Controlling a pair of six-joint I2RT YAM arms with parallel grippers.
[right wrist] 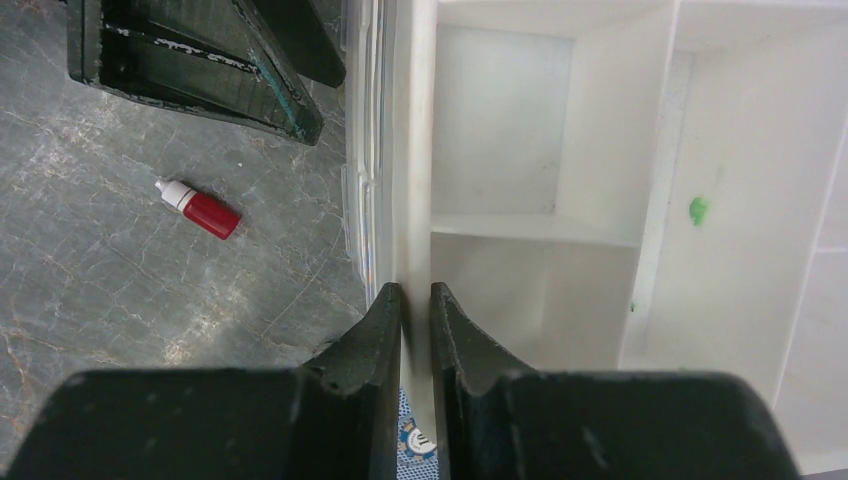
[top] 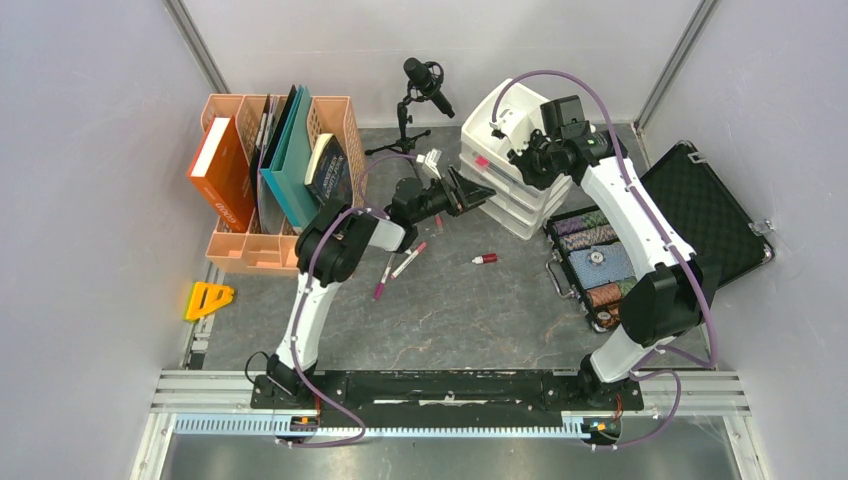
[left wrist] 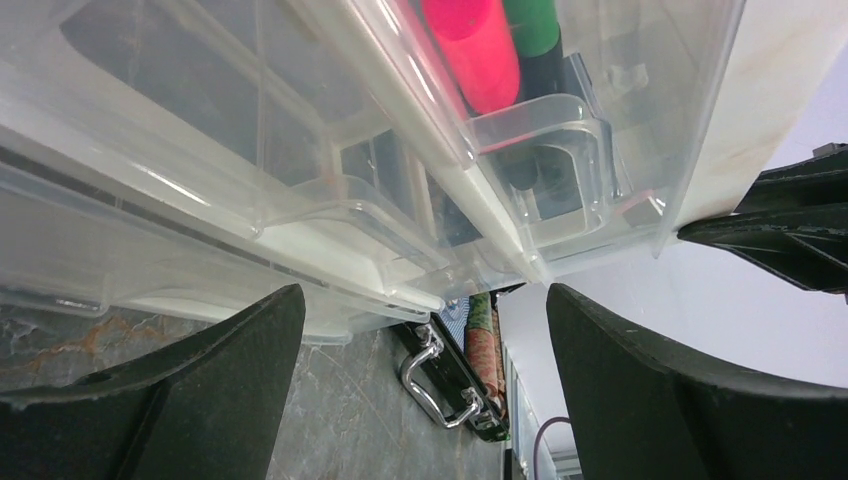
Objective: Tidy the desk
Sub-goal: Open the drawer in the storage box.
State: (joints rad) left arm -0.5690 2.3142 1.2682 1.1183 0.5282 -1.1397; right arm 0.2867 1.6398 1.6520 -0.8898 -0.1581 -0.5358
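Right gripper (right wrist: pixel 415 295): black fingers pressed almost together, pinching the thin white upright wall at the edge of the drawer unit's top tray.
Left gripper (left wrist: pixel 422 300): black curved fingers spread wide with nothing between them, facing the clear drawer fronts from just beside them.
Drawer unit (top: pixel 500 115): stacked clear plastic drawers under a white compartmented tray. A pink marker (left wrist: pixel 470 50) and a green marker (left wrist: pixel 530 25) lie in one drawer. It stands at the far middle of the desk, set at an angle.
Desk (top: pixel 440 310): lies flat and face up beneath both arms. Its visible long axis runs left to right, parallel to the arm-base rail. Dark grey stone pattern with pale veins, smooth and matt.
Red bottle (right wrist: pixel 198 209): small, white-capped, on its side on the desk near the drawer unit.
Pens (top: pixel 408 260): two, pinkish, loose near the left arm.
File rack (top: pixel 230 250): peach plastic lattice at far left, holding upright books.
Microphone (top: pixel 425 78): black, on a small stand at the far edge.
Case (top: pixel 700 215): black, foam-lined, open at the right with rows of chips inside.
Surround: plain grey walls (top: pixel 90 150), aluminium rails (top: pixel 450 380) at the near edge.
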